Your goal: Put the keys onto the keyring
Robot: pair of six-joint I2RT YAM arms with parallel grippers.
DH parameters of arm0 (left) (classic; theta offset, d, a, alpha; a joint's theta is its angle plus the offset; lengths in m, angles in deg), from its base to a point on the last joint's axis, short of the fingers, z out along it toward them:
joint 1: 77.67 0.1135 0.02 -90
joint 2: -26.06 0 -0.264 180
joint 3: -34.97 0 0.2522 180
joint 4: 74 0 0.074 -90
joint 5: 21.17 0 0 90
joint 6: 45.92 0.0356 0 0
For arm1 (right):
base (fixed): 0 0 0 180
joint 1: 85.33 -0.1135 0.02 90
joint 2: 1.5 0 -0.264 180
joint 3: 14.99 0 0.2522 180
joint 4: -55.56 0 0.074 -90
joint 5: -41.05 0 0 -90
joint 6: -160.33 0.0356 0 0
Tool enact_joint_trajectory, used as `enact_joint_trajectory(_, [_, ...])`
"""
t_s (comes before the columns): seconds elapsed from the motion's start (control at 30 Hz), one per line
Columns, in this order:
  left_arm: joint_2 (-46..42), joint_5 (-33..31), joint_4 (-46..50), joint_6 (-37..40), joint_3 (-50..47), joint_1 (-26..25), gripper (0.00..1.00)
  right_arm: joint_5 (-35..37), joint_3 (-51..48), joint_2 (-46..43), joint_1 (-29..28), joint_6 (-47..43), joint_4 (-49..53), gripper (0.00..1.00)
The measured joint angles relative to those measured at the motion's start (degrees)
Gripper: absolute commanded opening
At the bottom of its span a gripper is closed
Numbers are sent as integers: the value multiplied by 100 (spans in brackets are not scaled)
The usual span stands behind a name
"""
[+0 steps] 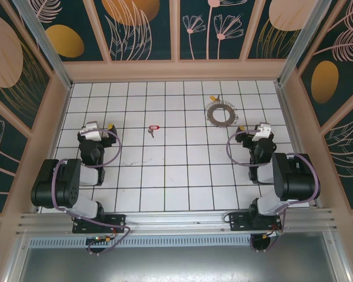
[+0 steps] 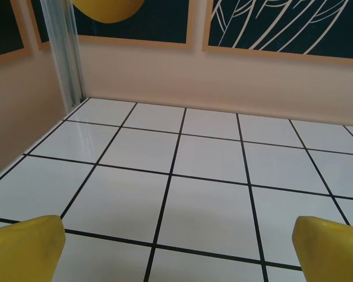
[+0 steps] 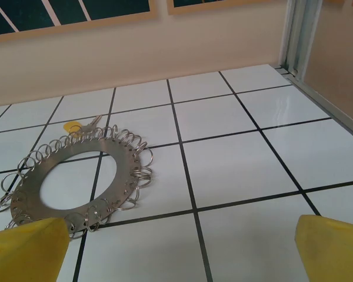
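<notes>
Work on the job has not begun, going by how things lie. The key (image 1: 152, 130) is tiny and silvery with a small red tag. It lies flat on the white tiled table (image 1: 176, 170), near the middle and a bit to the far side. Nothing touches it. The keyring (image 1: 222, 113) is a flat grey ring with lots of little wire loops all round its rim. It lies well apart from the key, over on the right side. A yellow-orange tag (image 1: 212, 98) sticks out from its far edge.

The left gripper (image 1: 97, 126) sits over the left side of the table with its yellow fingers spread wide and nothing between them. From the left wrist, the left gripper (image 2: 176, 258) has bare tiles in front of it. The right gripper (image 1: 257, 128) is spread wide too, and it holds nothing. From the right wrist, the keyring (image 3: 120, 170) lies just ahead of the right gripper (image 3: 176, 252) and to its left, with the yellow-orange tag (image 3: 73, 125) behind it.

I think the first step is to pick up the key. The left arm looks nearest to it. The key is small and flat, so the fingers need to come down low and pinch with care, maybe by the red tag. After that, the key has to travel across to the ring.
</notes>
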Motion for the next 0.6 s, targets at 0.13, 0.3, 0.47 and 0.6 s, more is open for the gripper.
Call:
enact_joint_trajectory(0.13, [0,-2,0,0,0,0,99,-155,13,0,4,-13,44,99])
enact_joint_trajectory(0.3, [0,0,0,0,0,0,99,-289,26,0,7,-24,76,99])
enact_joint_trajectory(0.47, [0,24,33,37,0,0,99,-348,31,0,46,-24,94,99])
enact_joint_trajectory(0.6, [0,28,66,46,0,0,99,-352,31,0,48,-22,103,99])
